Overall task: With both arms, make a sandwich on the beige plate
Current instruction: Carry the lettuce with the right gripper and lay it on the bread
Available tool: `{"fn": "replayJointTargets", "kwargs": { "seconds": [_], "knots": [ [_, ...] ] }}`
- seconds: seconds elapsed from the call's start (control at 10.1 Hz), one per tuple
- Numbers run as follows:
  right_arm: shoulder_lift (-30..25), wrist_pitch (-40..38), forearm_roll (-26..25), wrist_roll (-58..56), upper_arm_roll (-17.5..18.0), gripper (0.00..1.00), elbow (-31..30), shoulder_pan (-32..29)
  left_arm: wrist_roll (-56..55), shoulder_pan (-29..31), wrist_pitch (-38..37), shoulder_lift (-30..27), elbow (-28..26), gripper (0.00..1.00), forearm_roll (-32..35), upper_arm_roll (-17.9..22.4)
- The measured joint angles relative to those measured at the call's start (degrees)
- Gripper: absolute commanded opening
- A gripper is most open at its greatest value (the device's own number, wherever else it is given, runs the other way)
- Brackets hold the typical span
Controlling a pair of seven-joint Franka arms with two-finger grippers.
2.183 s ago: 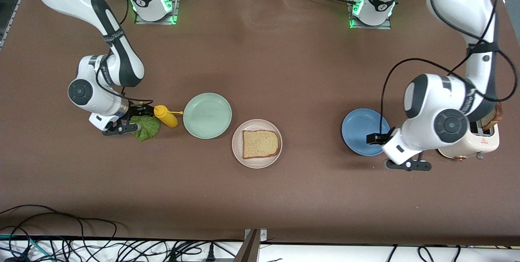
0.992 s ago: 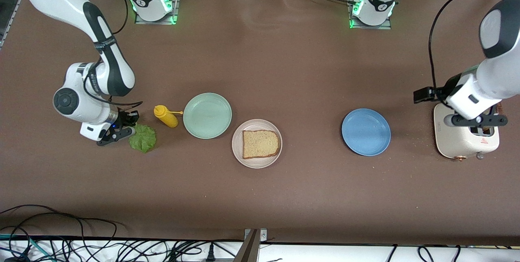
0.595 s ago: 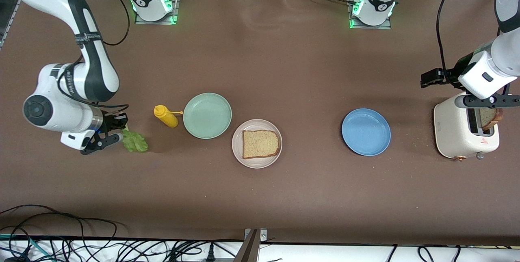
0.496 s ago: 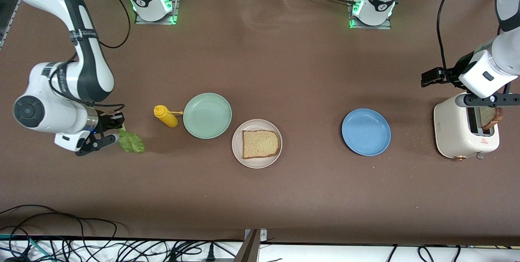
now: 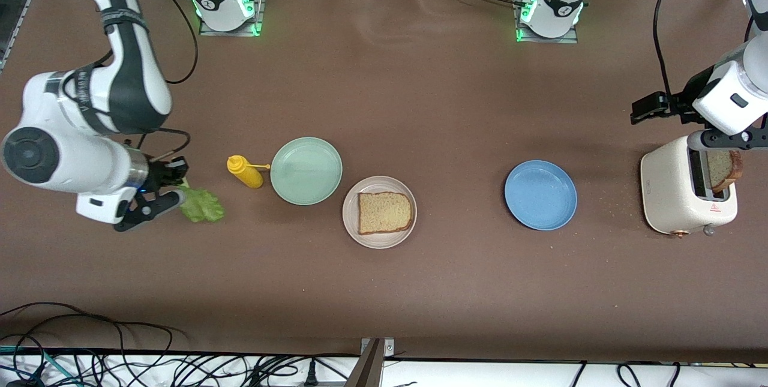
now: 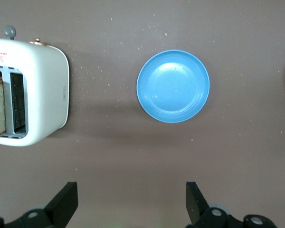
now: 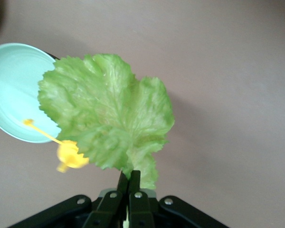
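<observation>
While right fingers [image 7: 128, 183] pinch crinkled lettuce leaf [image 7: 107, 118], left fingers [image 6: 130, 202] spread.

Brown matte bench [image 5: 384, 93] fills nearly the whole front view, surface slightly rippled near its top edge. Fine pale crumbs speckle it toward the left arm's end. White strip [image 5: 540, 375] runs along the edge nearest the camera, with tangled black cables [image 5: 120, 363] on it. Light even, soft shadows.

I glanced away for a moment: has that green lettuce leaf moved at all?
Yes. The lettuce leaf, pinched in the right gripper, has been lifted and now hangs farther from the yellow mustard bottle than before.
</observation>
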Motion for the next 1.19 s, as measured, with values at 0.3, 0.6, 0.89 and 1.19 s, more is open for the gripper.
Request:
{"fn": "replayJointTargets", "kwargs": {
  "seconds": [0.3, 0.6, 0.89, 1.19],
  "knots": [
    [1.64, 1.69, -0.01, 21.98, 0.42, 0.00, 0.79, 10.42, 0.00, 0.02, -2.24, -0.07, 0.46, 1.00, -0.84, -0.28],
    [6.03, 11.70, -0.02, 37.26, 0.45, 0.00, 0.85, 17.75, 0.00, 0.03, -3.53, 0.02, 1.28, 1.00, -0.93, -0.44],
    [11.31, 26.09, 0.00, 50.44, 0.48, 0.00, 0.91, 22.26, 0.00, 0.09, -3.61, 0.55, 1.28, 1.00, -0.94, -0.47],
    [16.07, 39.11, 1.28, 56.23, 1.96, 0.00, 1.06, 23.76, 0.00, 0.35, -3.61, 1.52, 1.30, 1.00, -0.94, -0.40]
  ]
}}
